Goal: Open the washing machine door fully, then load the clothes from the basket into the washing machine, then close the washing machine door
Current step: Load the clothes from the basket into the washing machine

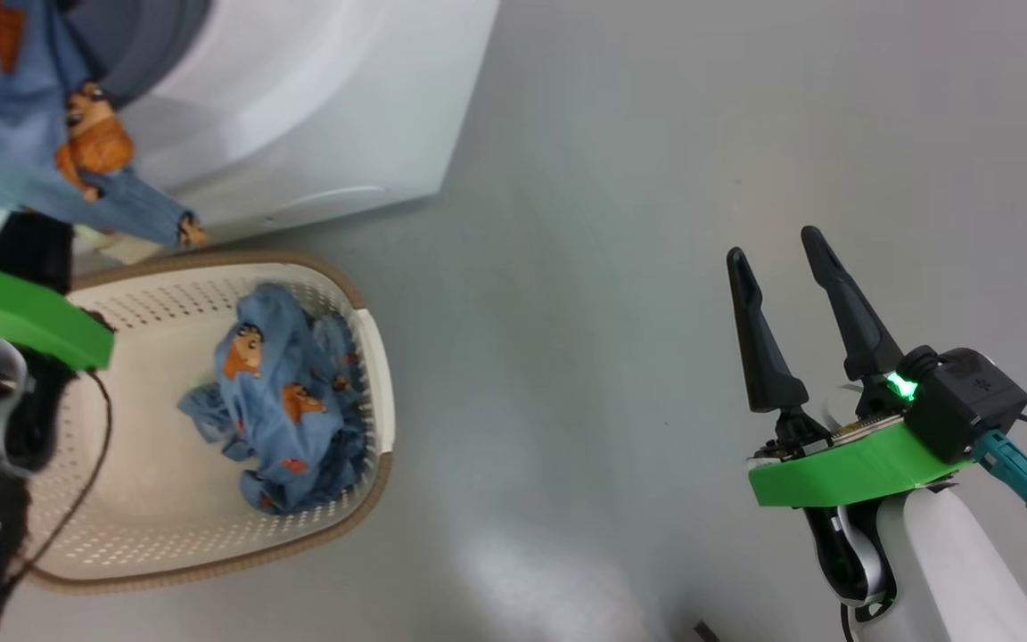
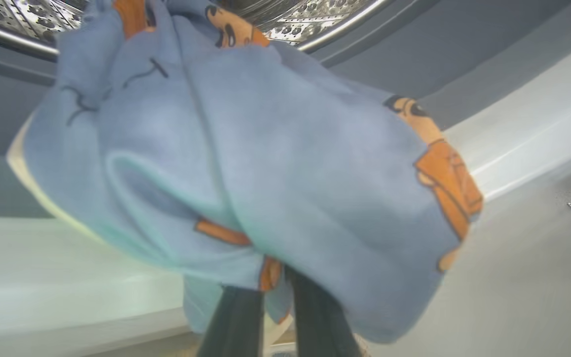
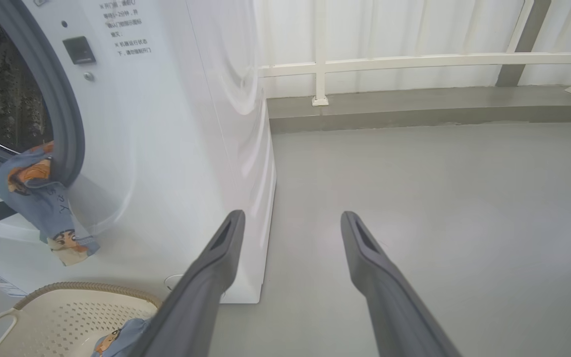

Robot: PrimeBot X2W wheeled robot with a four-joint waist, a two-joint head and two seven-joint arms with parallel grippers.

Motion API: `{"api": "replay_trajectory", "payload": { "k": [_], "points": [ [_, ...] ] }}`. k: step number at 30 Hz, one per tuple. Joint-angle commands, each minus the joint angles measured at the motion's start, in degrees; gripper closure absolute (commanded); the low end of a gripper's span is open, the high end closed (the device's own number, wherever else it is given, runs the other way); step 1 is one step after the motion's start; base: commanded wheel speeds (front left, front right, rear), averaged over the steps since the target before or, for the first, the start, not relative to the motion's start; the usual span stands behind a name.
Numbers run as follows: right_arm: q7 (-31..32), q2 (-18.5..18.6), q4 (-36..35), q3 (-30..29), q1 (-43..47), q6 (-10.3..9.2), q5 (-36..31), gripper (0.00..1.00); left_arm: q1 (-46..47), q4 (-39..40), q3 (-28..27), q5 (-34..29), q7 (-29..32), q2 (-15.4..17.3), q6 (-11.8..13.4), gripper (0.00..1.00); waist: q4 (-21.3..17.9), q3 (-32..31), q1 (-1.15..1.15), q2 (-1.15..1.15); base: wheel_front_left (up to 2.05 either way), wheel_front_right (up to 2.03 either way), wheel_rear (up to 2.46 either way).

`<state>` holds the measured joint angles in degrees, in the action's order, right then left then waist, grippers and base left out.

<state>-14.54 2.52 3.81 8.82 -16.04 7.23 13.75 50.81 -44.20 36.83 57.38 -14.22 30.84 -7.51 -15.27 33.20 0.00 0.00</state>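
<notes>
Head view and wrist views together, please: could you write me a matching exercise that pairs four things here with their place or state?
Things
1. left gripper
2. right gripper
3. basket
4. hanging garment

Place or state
A. open, above bare floor
B. on the floor, clothes inside
C. draped over the lip of the washing machine opening
D. shut on blue cloth

Pairs: 1-D, 2-A, 3-B, 4-C

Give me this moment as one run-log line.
step: loading | left tool: shut on garment at washer mouth | right tool: open, empty, over floor | basket: clothes inside
</notes>
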Motion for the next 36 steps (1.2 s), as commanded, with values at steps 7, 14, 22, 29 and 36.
{"api": "replay_trajectory", "payload": {
  "k": [7,14,22,29,36],
  "points": [
    [-0.46,0.36,0.54,0.84,0.02,0.25,-0.13,0.0,-3.86,8.77,-5.43,-2.13,-0.77,2.61,0.02,1.0,2.72,-4.15,0.0,0.0,0.0,0.0,0.0],
    [-0.46,0.36,1.51,1.37,0.28,0.25,0.08,0.0,-2.84,12.43,-8.74,-3.56,-0.77,3.68,0.02,1.0,2.82,-5.53,0.0,0.0,0.0,0.0,0.0],
    [-0.46,0.36,0.06,2.1,0.64,0.25,0.5,0.0,8.71,3.51,-8.86,-4.28,3.45,5.2,0.06,1.0,-0.44,-1.73,0.0,0.0,0.0,0.0,0.0],
    [-0.46,0.36,-2.05,2.63,2.06,0.25,1.36,0.0,20.54,-5.41,-7.84,-7.68,5.16,6.55,0.17,1.0,-4.42,2.69,0.0,0.0,0.0,0.0,0.0],
    [-0.46,0.36,-4.33,3.33,3.01,0.25,2.37,0.0,32.14,-10.96,-8.48,-12.12,0.3,8.58,1.48,1.0,-7.79,7.08,0.0,0.0,0.0,0.0,0.0]
  ]
}}
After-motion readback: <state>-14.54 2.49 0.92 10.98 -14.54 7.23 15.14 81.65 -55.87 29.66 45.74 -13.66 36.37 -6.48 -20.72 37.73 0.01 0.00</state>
